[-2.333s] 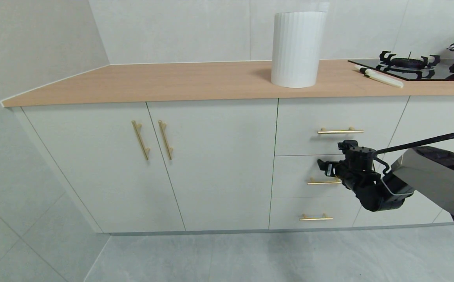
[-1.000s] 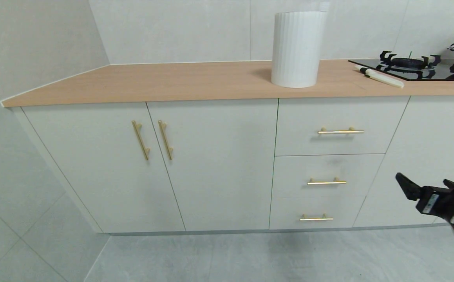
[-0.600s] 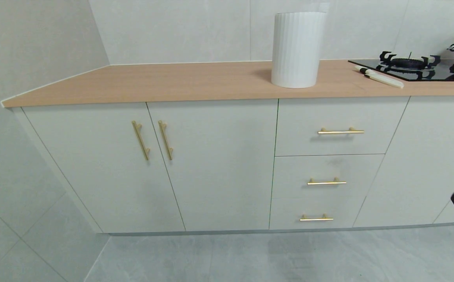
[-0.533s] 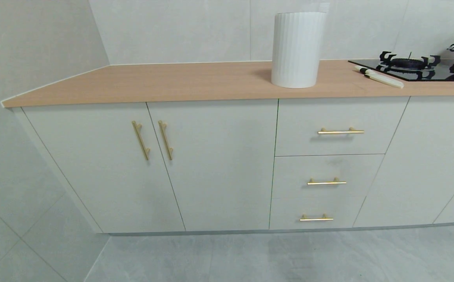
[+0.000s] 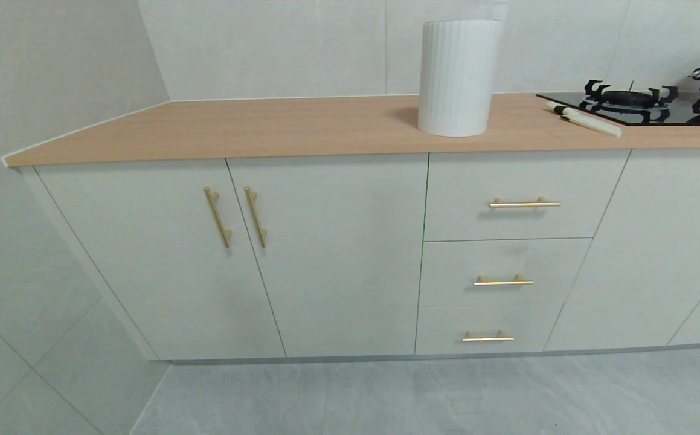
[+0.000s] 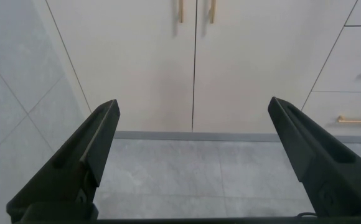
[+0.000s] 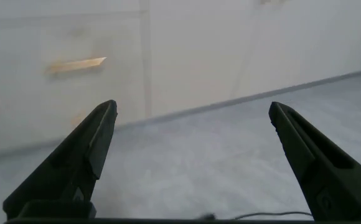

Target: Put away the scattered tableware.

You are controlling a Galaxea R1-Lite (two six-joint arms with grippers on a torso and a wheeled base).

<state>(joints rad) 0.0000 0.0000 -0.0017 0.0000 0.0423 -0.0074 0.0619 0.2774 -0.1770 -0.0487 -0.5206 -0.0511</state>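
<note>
Knife [image 5: 584, 119] is seen lying on the wooden bench [image 5: 265, 127], just beside the gas hob [image 5: 633, 103], right of a white ribbed canister [image 5: 458, 75]; left gripper [image 6: 192, 107] and right gripper [image 7: 192, 107] are both spread wide, empty, low over the grey floor [image 6: 187, 180].

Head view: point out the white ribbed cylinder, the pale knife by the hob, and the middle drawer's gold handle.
White ribbed cylinder [image 5: 457, 78]: head view, mid side wall.
Pale knife [image 5: 588, 122]: head view, mid-length.
Middle drawer's gold handle [image 5: 502, 281]: head view, bar's centre.
</note>
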